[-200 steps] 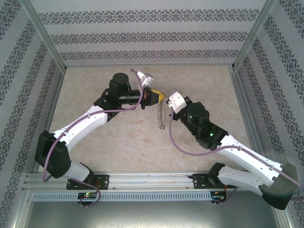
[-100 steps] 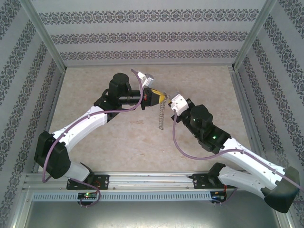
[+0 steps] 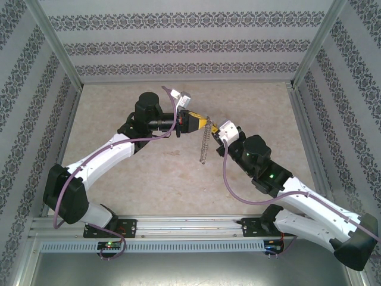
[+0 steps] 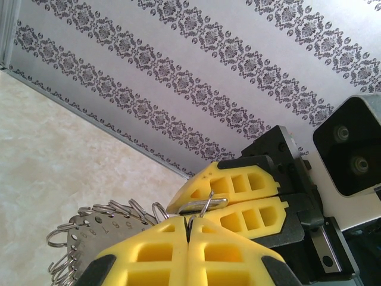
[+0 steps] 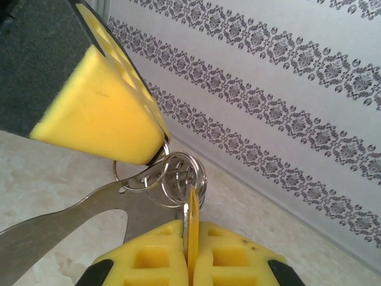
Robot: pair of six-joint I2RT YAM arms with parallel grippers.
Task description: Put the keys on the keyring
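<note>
step: threading. You have both parts pinched and brought tip to tip above the table, just toward 1 o'clock of its centre. My read is the key isn't on yet.
left gripper: jaws closed, pinching the keyring at its top. In the top view the rest hangs free toward 6 o'clock.
right gripper: jaws closed on the key. The blade is edge-on, pointing to 12 o'clock and right at the rings. Can't tell whether it's touching or just beside them.
key look: thin brass-gold sliver, tiny against the yellow pads. Its lower part is buried between them, so the hole is hidden.
keyring look: bunch of thin grey wire rings, overlapping. A flat steel plate hangs off them toward 8 o'clock in the right wrist view.
next move: you need the key's hole at a ring's split end, then rotate it along the coil. With the hole hidden in the pads, you'll likely need a regrip first.
risk: the bunch is loose and will likely swing or twist if you push.
</note>
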